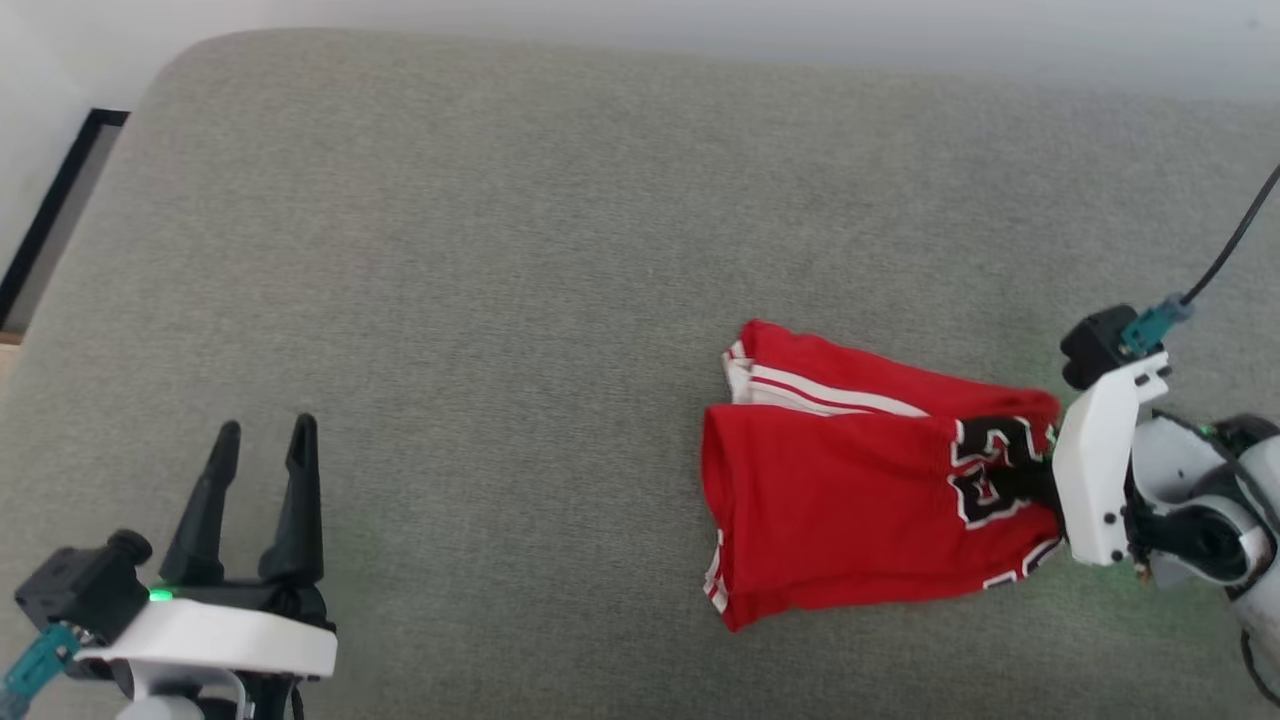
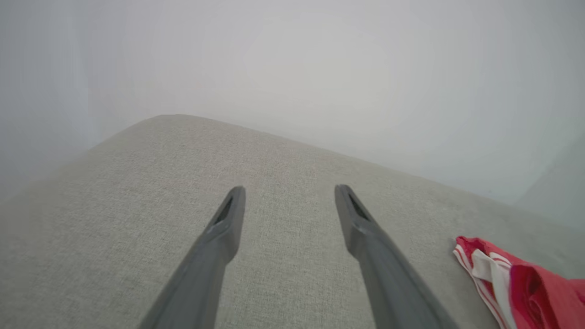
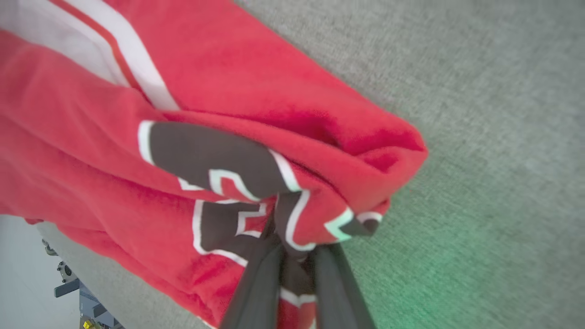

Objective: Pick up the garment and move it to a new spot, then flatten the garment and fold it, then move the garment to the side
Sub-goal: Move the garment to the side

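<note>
The garment (image 1: 850, 490), a red jersey with white striped trim and a black-and-white number print, lies folded on the grey cushion (image 1: 500, 250) at the right. My right gripper (image 1: 1045, 480) comes in from the right edge with its fingertips buried in the printed end. In the right wrist view the two dark fingers (image 3: 256, 283) stand close together, pinching a bunch of the garment (image 3: 219, 137) at the number print. My left gripper (image 1: 262, 450) sits at the lower left, open and empty, far from the cloth. The left wrist view shows its fingers (image 2: 219, 237) spread over bare cushion, with the garment's striped corner (image 2: 502, 274) at the right.
The grey cushion's (image 2: 137, 183) rounded far edge meets a pale wall. A dark frame (image 1: 50, 220) runs along the left edge beyond the cushion. A black cable (image 1: 1235, 235) rises from the right wrist.
</note>
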Robot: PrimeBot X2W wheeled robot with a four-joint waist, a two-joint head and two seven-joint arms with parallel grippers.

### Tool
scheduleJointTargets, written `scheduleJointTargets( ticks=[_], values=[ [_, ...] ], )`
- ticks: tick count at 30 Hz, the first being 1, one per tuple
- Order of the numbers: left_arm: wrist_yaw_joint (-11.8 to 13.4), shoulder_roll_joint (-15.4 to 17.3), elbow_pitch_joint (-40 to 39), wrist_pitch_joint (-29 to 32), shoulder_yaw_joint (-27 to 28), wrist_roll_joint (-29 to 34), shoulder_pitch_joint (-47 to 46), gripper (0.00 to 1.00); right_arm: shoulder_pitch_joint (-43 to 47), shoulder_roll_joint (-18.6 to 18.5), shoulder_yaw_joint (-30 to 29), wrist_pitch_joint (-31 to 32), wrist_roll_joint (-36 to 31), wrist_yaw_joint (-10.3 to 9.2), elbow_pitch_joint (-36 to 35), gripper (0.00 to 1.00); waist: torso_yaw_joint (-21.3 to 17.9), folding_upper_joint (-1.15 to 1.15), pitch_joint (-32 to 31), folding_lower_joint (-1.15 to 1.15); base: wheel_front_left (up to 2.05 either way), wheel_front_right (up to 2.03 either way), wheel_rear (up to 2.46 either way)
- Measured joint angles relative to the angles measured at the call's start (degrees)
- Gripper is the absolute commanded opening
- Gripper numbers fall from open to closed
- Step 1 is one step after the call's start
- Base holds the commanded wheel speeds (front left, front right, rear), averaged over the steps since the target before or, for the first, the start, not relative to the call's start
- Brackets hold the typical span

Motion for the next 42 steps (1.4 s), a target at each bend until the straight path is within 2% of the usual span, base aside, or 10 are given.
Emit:
scheduleJointTargets(
  ticks=[12, 20, 32, 42],
  values=[
    [0.0, 2.5, -1.5, 0.0, -2.8, 1.0, -6.4, 1.0, -5.4, -4.9, -6.6, -0.6, -2.8, 0.0, -4.8, 0.0, -6.9, 0.0, 2.8, 0.0, 0.0, 0.0, 0.0],
    [0.0, 4.1, -2.2, 0.0, -8.2, 1.6, -12.6, 1.0, -8.9, -7.6, -12.0, -3.0, -5.2, 0.0, -3.1, 0.0, -12.2, 0.0, 5.9, 0.0, 0.0, 0.0, 0.0],
    [0.0, 6.7, -1.5, 0.0, -18.8, 2.0, -22.4, 1.0, -13.8, -10.1, -16.9, -10.1, -13.6, 0.0, 4.3, 0.0, -19.0, 0.0, 10.9, 0.0, 0.0, 0.0, 0.0],
    [0.0, 7.2, -0.6, 0.0, -25.7, 1.4, -29.2, 1.0, -18.6, -11.4, -18.5, -17.3, -24.0, 0.01, 13.6, 0.0, -21.8, 0.0, 14.8, 0.0, 0.0, 0.0, 0.0]
  ],
)
